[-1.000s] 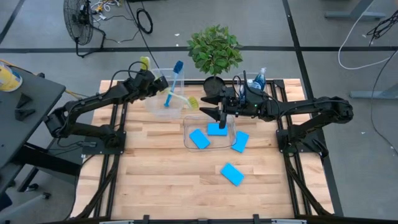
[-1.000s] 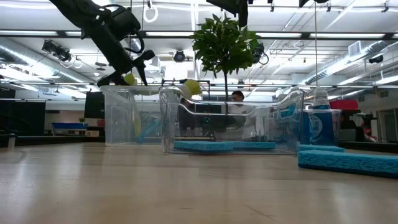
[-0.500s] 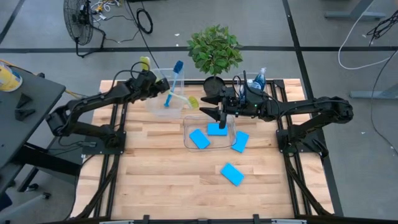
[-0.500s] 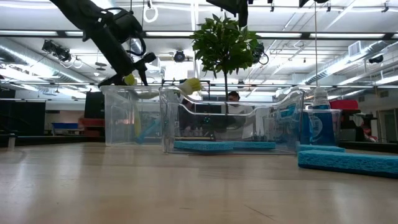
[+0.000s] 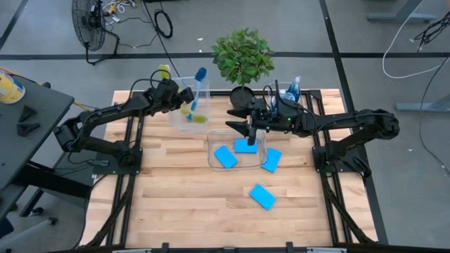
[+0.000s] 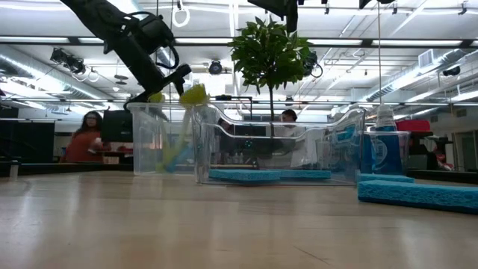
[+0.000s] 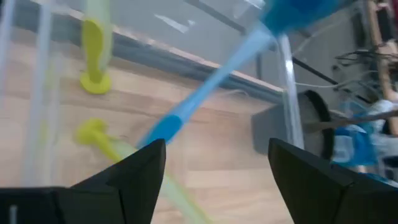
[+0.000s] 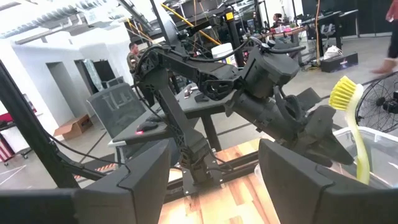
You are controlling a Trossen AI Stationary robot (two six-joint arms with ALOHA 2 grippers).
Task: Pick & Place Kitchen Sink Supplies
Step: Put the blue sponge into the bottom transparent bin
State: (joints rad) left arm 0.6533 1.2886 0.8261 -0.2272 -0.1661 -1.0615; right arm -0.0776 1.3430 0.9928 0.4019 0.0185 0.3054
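My left gripper (image 5: 180,97) (image 7: 214,146) hangs open over the far-left clear bin (image 5: 176,118). A yellow-green brush (image 5: 195,112) (image 6: 193,96) leans inside that bin with its head up, and its shaft (image 7: 121,152) runs between my open fingers. The blue brush (image 5: 197,88) (image 7: 205,93) stands tilted in the same bin. A second yellow-green brush (image 5: 164,70) shows beyond it. My right gripper (image 5: 242,121) (image 8: 214,146) is open above the middle bin (image 5: 211,158), which holds two blue sponges (image 5: 225,156). A third sponge (image 5: 271,159) sits at its right wall, and another (image 5: 262,197) lies on the table.
A potted plant (image 5: 242,57) stands at the far edge between the arms. Blue-liquid bottles (image 5: 293,88) (image 6: 385,149) sit to its right. Bare wood lies on the near half of the table (image 5: 183,204). People show in the room behind the table in the low view.
The yellow-green brush lay across the left bin's rim with its head reaching toward the middle bin. It has swung round and dropped into the left bin, and its head now stands over that bin. The left bin has shifted slightly toward the right. My right arm has kept still.
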